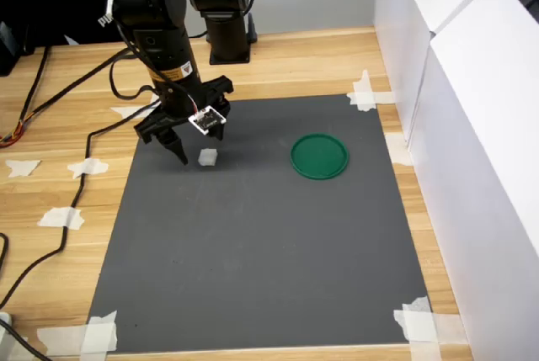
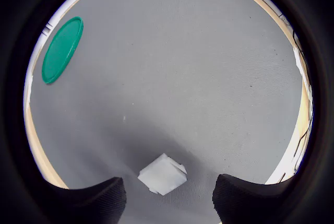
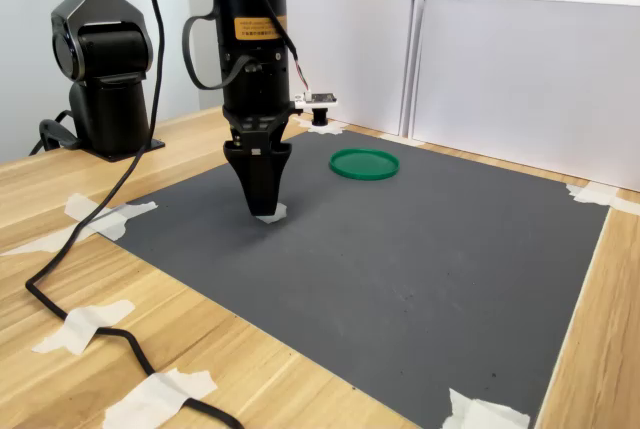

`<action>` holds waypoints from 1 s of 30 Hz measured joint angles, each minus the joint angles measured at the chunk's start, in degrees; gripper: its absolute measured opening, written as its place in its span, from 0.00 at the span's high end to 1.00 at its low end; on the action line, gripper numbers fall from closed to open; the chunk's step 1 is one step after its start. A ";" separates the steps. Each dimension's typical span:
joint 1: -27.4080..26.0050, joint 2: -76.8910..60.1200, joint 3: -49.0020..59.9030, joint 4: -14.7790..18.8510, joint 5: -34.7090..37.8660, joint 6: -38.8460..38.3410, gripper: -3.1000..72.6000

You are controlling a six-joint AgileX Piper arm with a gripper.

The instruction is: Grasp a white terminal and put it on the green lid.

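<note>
In the wrist view the white terminal (image 2: 163, 174) lies on the dark mat (image 2: 198, 78) between the two spread fingertips (image 2: 91, 199), touching neither; the gripper (image 1: 195, 147) stands wide, holding nothing. The terminal is a tiny white blocky piece, sitting at an angle to the jaws. In the first exterior view the green lid (image 1: 319, 156), a flat round disc with a raised rim, rests well apart toward the first exterior view's right.
</note>
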 joint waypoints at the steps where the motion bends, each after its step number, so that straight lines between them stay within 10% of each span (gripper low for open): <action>1: 0.00 0.38 0.00 0.00 -0.07 -0.17 0.03; 30: 3.42 2.99 0.00 -3.27 -0.94 4.07 0.04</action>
